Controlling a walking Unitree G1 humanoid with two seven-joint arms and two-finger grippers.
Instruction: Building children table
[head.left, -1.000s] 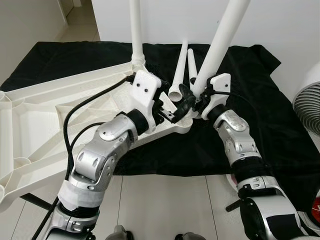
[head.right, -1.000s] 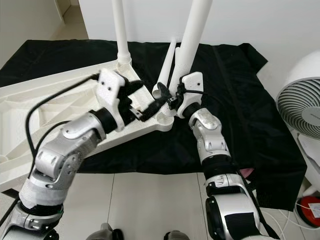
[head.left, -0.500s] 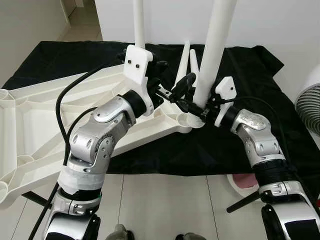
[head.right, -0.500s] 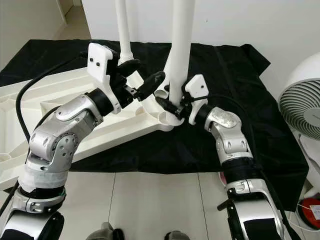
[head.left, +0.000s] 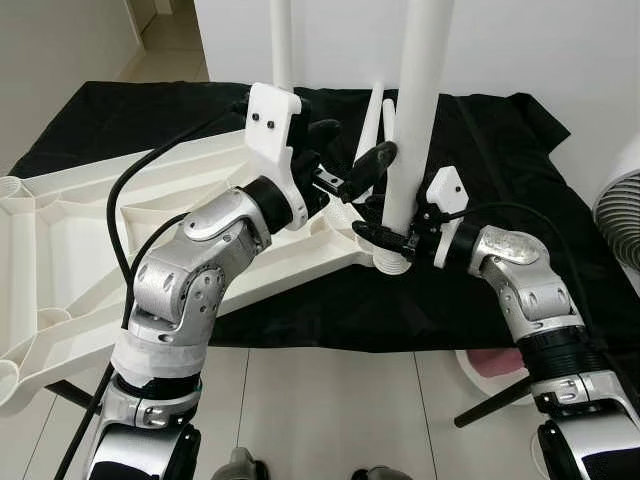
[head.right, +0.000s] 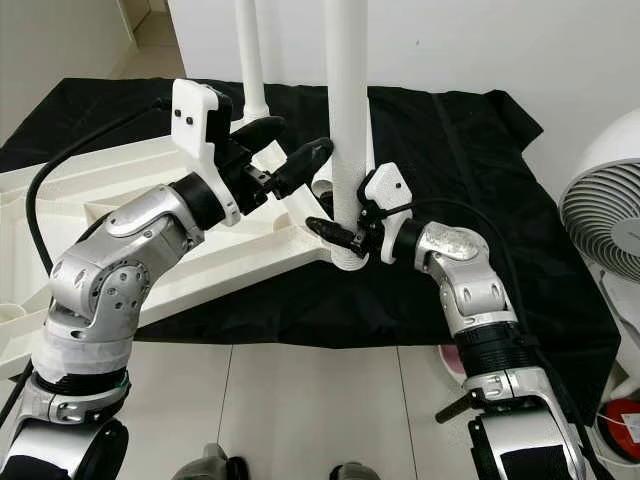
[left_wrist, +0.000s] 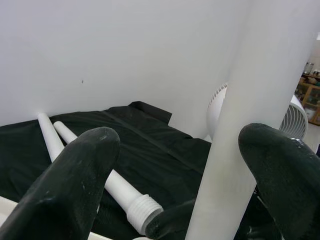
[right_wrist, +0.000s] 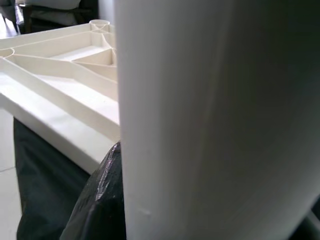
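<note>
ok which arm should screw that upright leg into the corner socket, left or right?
Right, probably. The right gripper is clamped around the base of the upright leg, just above the corner socket of the tabletop. The left gripper is open, its fingers straddling the leg higher up, good for steadying.

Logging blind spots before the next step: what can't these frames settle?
- Leg top: cut off by the upper edge in both eye views.
- Leg base in its socket on the tabletop: visible just below the right pincer; seating unclear.
- Right wrist view: leg too close, blurred.
- Left pincer: open beside the leg; contact unclear.
</note>
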